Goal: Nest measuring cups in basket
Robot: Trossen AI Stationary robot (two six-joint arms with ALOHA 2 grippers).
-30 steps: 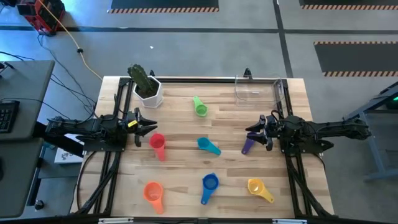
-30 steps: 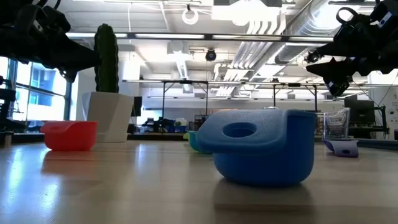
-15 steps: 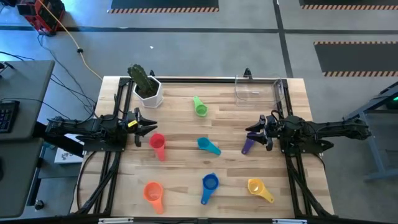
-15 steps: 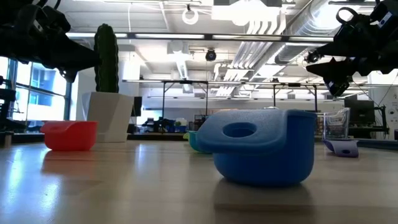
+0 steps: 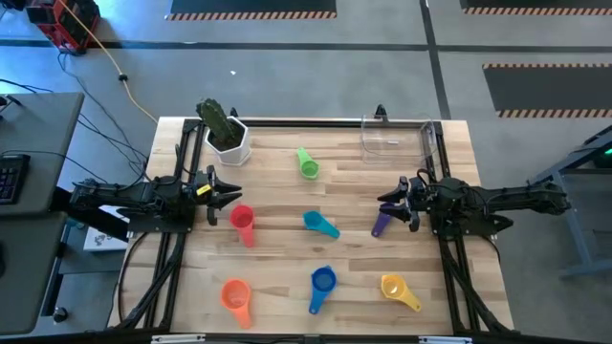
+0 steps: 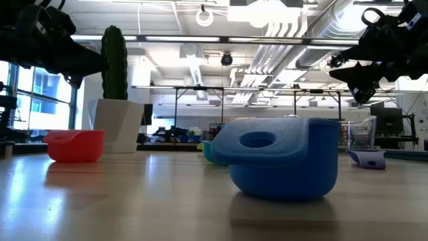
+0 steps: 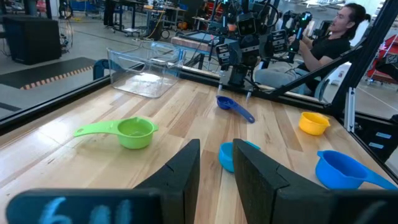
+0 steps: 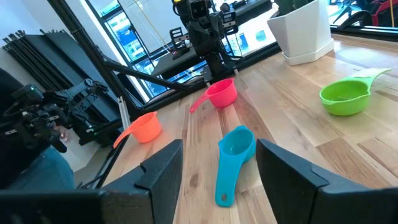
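Note:
Seven measuring cups lie apart on the wooden table, mouths up: green (image 5: 307, 164), red (image 5: 242, 223), teal (image 5: 320, 224), purple (image 5: 382, 222), orange (image 5: 235, 296), blue (image 5: 322, 283) and yellow (image 5: 398, 290). The clear basket (image 5: 397, 139) stands at the far right with nothing in it. My left gripper (image 5: 225, 192) hovers level at the left edge, just above and left of the red cup, its fingers a little apart (image 7: 216, 144). My right gripper (image 5: 392, 203) hovers level at the right, open (image 8: 221, 149), above the purple cup and clear of it.
A white pot with a green plant (image 5: 228, 134) stands at the far left corner. Black frame rails (image 5: 170, 248) run along both side edges. A person (image 7: 329, 43) sits beyond the right side, behind the right arm's base.

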